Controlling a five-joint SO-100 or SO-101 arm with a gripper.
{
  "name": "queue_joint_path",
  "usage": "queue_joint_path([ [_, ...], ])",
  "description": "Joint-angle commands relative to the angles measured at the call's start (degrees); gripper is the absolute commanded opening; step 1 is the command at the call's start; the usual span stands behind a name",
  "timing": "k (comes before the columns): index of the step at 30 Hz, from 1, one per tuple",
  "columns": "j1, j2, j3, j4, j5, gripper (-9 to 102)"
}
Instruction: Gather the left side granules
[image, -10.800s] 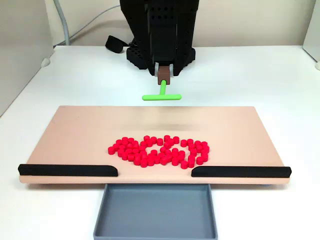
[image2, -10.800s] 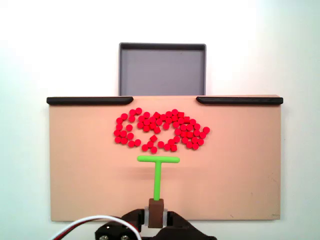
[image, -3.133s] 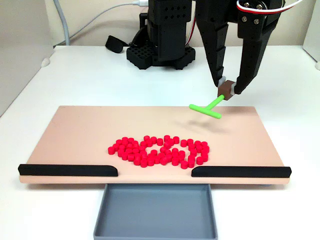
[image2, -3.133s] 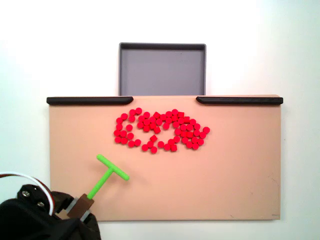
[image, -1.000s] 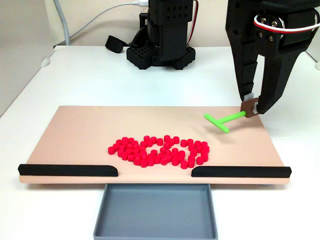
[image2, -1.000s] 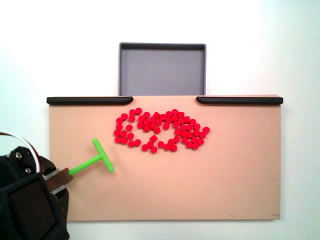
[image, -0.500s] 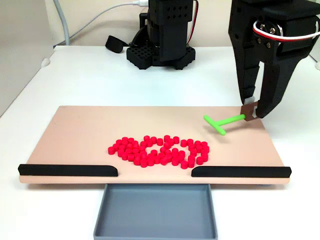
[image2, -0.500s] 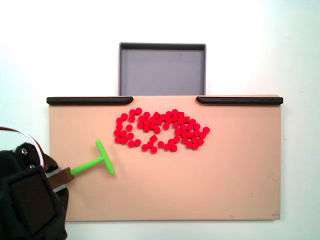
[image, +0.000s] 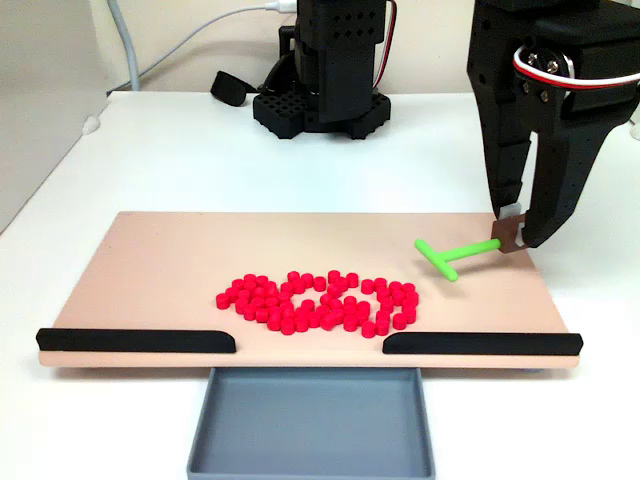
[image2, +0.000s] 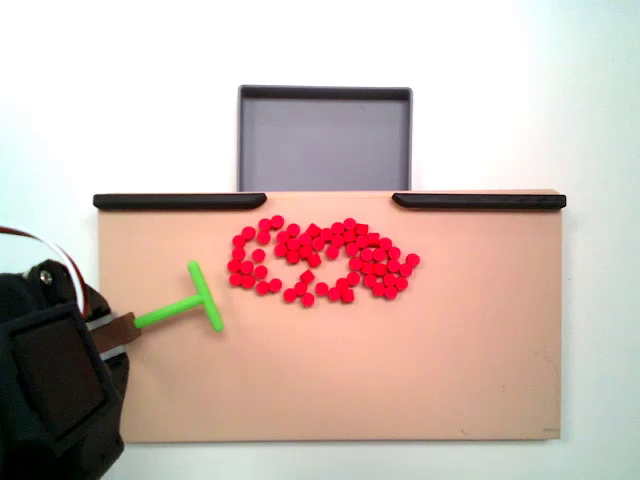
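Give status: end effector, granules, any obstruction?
End effector shut on green T-pusher, crossbar beside the pile, not touching. Granules clustered mid-board, untouched. Path between crossbar and pile clear; gray tray waits past the gap in the black strips.

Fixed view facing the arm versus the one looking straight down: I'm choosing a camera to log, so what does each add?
Facing the arm: its black base and a cable behind the board. Straight down: the board's full outline and the gap between the green pusher and the red granules. Both: the granules, the pusher held in the gripper, black strips, grey tray.
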Motion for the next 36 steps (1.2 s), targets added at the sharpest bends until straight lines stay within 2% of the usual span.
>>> queue_joint_path([
  [1,1.0,0.2,-2.1,0.4,1.2,0],
  [36,0.8,-5.5,-10.6,1.7,9.7,0],
])
